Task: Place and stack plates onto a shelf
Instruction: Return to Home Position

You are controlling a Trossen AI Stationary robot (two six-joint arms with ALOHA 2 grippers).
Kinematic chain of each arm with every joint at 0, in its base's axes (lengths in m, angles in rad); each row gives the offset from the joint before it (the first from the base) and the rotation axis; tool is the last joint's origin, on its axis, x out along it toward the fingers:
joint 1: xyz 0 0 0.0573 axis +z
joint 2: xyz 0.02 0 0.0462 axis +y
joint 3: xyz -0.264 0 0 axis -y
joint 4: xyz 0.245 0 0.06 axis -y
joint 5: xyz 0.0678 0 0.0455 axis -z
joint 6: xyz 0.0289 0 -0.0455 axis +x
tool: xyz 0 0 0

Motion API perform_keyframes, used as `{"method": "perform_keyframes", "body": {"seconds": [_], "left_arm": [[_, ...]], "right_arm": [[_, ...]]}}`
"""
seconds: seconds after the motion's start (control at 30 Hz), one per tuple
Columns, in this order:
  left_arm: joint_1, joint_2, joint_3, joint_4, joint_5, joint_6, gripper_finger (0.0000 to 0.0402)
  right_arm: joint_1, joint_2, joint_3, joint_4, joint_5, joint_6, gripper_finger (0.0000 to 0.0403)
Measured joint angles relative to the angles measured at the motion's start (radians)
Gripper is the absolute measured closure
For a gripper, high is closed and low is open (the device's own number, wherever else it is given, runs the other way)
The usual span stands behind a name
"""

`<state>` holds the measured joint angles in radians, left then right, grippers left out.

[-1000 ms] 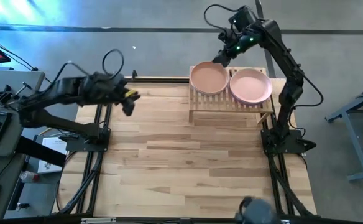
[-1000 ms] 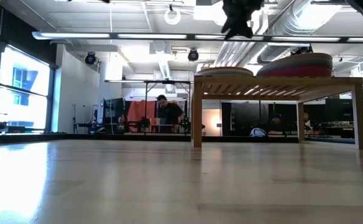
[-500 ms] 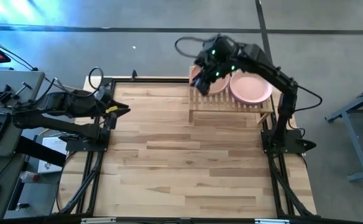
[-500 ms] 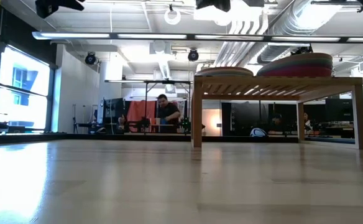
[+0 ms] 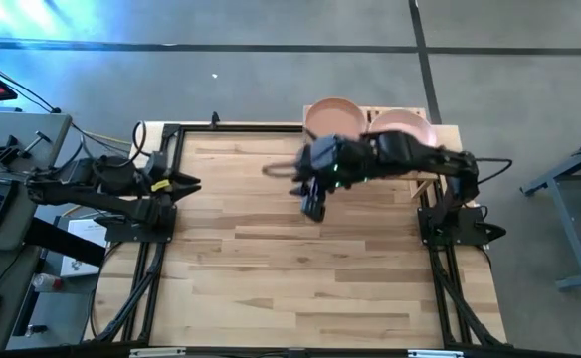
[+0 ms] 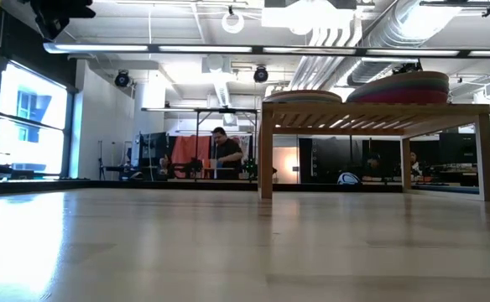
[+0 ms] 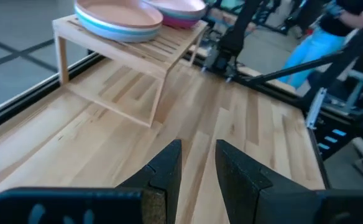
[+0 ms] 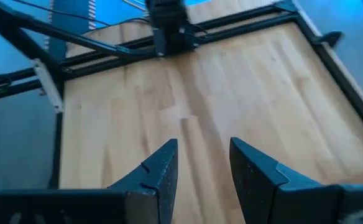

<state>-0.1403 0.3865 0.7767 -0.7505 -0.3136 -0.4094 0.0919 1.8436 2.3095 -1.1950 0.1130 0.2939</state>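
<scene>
The right gripper (image 5: 313,202) has swung off the shelf (image 6: 375,110) and back over the surface (image 5: 271,268), its arm folded; the left gripper (image 5: 183,185) has drawn in to the left edge; both pairs of fingers stand narrowly apart, holding nothing; the shelf's long axis runs along the far edge; the plates (image 5: 334,116) lie flat on it in two stacks side by side.

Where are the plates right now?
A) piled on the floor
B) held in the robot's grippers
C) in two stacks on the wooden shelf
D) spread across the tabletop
C: the plates sit in two stacks side by side on the shelf; the left gripper, at the edge of the table, and the right gripper, before the shelf, hold nothing.
</scene>
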Motion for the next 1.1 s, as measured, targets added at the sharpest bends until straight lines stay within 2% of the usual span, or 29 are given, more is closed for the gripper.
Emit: {"method": "perform_keyframes", "body": {"seconds": [0.13,0.23,0.5,0.8,1.1], "left_arm": [[-0.021,-0.081,-0.094,0.067,0.003,0.003,0.0316],[-0.037,-0.132,-0.165,0.139,0.047,0.036,0.0316],[-0.074,-0.26,-0.368,0.321,0.076,0.099,0.0316],[-0.113,-0.381,-0.569,0.505,0.076,0.163,0.0316],[-0.138,-0.382,-0.687,0.683,0.095,0.254,0.0316]], "right_arm": [[0.067,0.002,-0.077,0.124,0.016,0.021,0.0279],[0.098,0.006,-0.162,0.212,0.015,0.015,0.0279],[0.104,0.006,-0.341,0.406,-0.031,0.075,0.0279],[0.07,-0.005,-0.356,0.426,-0.089,0.117,0.0279],[0.059,-0.034,-0.355,0.473,-0.109,0.094,0.0279]]}}
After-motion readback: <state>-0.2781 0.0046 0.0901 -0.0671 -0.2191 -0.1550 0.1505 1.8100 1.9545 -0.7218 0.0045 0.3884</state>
